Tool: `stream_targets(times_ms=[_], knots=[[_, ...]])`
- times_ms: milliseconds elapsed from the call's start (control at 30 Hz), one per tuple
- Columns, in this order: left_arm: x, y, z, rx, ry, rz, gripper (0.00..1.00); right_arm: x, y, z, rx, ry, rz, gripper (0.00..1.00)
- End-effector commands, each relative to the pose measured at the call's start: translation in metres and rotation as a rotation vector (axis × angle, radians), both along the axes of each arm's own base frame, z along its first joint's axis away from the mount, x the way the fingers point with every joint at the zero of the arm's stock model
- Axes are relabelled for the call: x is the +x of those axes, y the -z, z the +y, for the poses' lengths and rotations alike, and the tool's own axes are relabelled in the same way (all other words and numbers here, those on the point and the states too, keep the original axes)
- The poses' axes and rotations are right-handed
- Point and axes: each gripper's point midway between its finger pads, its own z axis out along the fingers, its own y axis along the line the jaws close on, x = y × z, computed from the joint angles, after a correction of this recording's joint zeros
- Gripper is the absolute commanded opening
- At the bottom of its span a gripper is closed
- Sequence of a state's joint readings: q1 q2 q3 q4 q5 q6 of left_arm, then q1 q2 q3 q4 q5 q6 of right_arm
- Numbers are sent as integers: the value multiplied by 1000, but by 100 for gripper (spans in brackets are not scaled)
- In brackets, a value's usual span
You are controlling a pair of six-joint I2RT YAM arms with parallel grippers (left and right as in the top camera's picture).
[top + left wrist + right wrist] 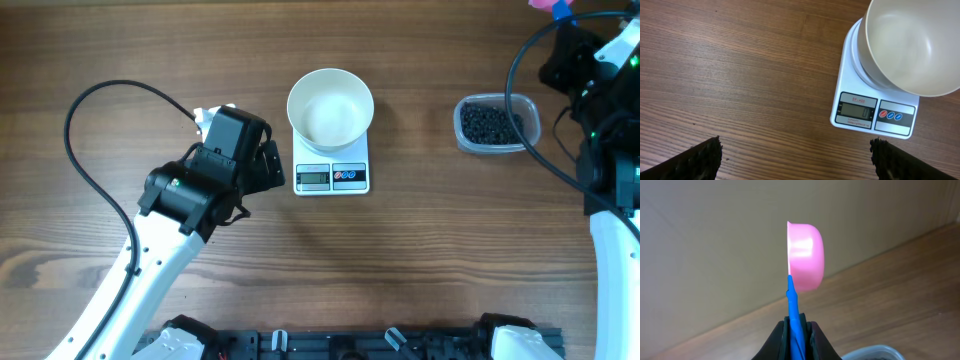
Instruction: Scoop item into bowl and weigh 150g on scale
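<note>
Overhead shows a brown wooden table [420, 250], the white bowl [330, 105] on the scale [331, 177], black pellets [488, 123] in a clear tub [531, 118] right of the scale. Left of the scale, the left gripper [796, 160] gapes wide, empty. The right wrist view shows a beige wall [715, 240] and the right gripper [797, 330], its 2 fingers [776, 341] clamped on a pink scoop [806, 255] by its blue handle [794, 307].

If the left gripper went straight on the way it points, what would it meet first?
Probably bare table. The open left gripper aims at wood left of the scale and bowl; its exact tilt is hard to judge.
</note>
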State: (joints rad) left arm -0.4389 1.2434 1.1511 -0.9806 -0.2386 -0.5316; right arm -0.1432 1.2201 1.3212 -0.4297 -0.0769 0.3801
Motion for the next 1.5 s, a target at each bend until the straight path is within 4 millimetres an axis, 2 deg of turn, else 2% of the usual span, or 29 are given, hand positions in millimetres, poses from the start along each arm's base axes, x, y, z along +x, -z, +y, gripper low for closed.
stream_targets(times_ms=[0, 567, 767, 833, 933, 967, 1200, 1467], knots=[[1, 0, 4, 10, -11, -7, 100, -3, -5, -5, -125, -20, 17, 4], [1, 0, 3, 8, -10, -7, 100, -10, 11, 2, -115, -57, 84, 4], [0, 0, -6, -35, 16, 1, 100, -10, 11, 2, -116, -58, 85, 4], [0, -1, -16, -56, 91, 4, 100, -10, 12, 2, -115, -58, 87, 4], [-3, -6, -50, -84, 418, -15, 100, -10, 13, 7, -103, -89, 88, 4], [-4, -7, -56, -89, 472, -22, 100, -10, 13, 9, -98, -99, 88, 4], [-6, -6, -58, -23, 601, -35, 100, -10, 13, 10, -97, -104, 87, 4], [-8, -6, -63, 83, 565, -55, 100, -9, 11, 8, -106, -94, 77, 4]])
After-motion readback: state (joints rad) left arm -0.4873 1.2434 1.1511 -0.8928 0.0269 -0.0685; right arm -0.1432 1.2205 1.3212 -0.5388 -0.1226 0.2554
